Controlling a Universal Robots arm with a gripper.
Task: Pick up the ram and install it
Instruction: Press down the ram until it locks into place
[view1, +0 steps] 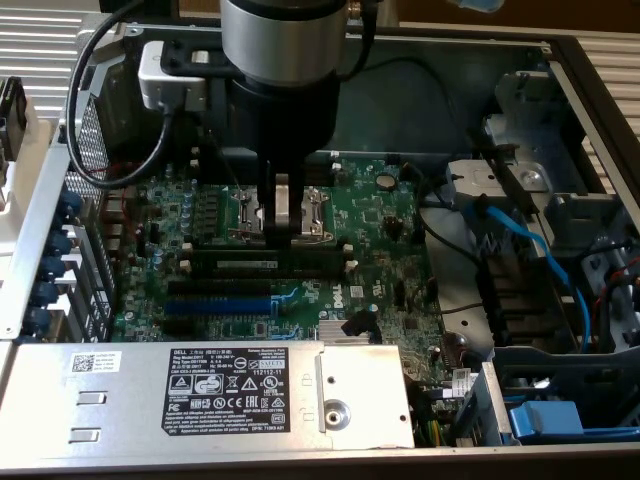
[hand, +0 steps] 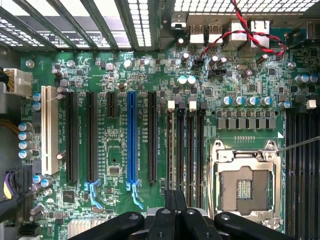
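Ram (hand: 180, 150) seems seated edge-on in a black slot (hand: 200, 150) next to the CPU socket (hand: 245, 187), tool (hand: 175, 212) pinched fully shut right over it.

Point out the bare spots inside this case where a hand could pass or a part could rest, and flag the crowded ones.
Free: the grey case side wall behind the motherboard, beside the drive cage, crossed only by one black cable; also the flat top of the power supply. Crowded: the memory slots under the shut gripper, and the blue cables on the exterior view's right.
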